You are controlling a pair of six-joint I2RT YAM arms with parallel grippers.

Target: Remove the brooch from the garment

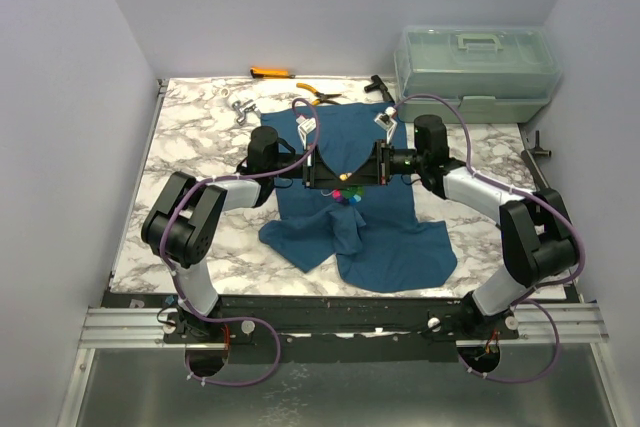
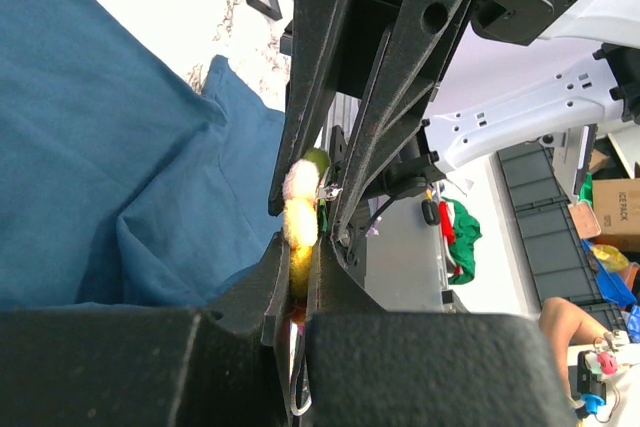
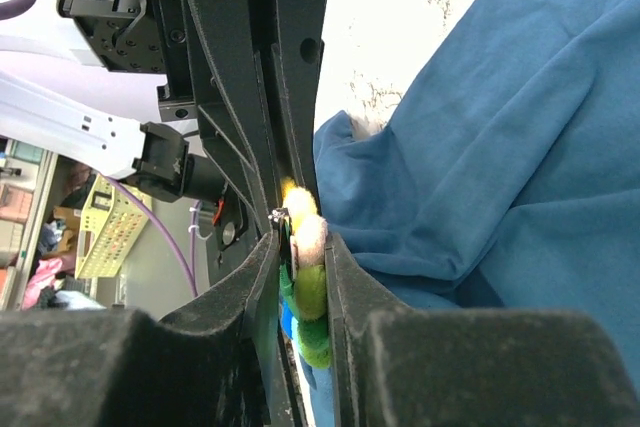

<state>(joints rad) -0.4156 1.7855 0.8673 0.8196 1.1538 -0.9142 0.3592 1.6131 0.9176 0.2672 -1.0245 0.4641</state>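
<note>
Top external view shows one garment (image 1: pixel 400 247), a dark blue shirt, lying in the middle of the white and grey desk (image 1: pixel 200 137). Two arms reach over the garment: the left arm (image 1: pixel 195 217) comes in from the garment's left side and the right arm (image 1: pixel 530 237) from its right side. Their two sets of jaws meet tip to tip above the middle of the garment. One brooch (image 1: pixel 348 195), a tiny bunch of bright beads, is held right there above the middle of the garment. Left wrist view shows the left jaws almost shut, with only a thin gap. The brooch (image 2: pixel 300 212) is squeezed in that gap, and pink and yellow beads poke out. The garment (image 2: pixel 100 147) lies well below it. Right wrist view shows the right jaws almost shut too, pinching the same brooch (image 3: pixel 306 252), with yellow, pink and green beads between them. A fold of the garment (image 3: pixel 500 147) lies well below the beads. Near the garment's far edge lie four small things: one orange-handled tool (image 1: pixel 270 73), one pair of pliers (image 1: pixel 322 97), one black tool (image 1: pixel 378 85) and one little metal piece (image 1: pixel 238 109). One clear box (image 1: pixel 475 72) with a lid stands past the garment's far right corner.
</note>
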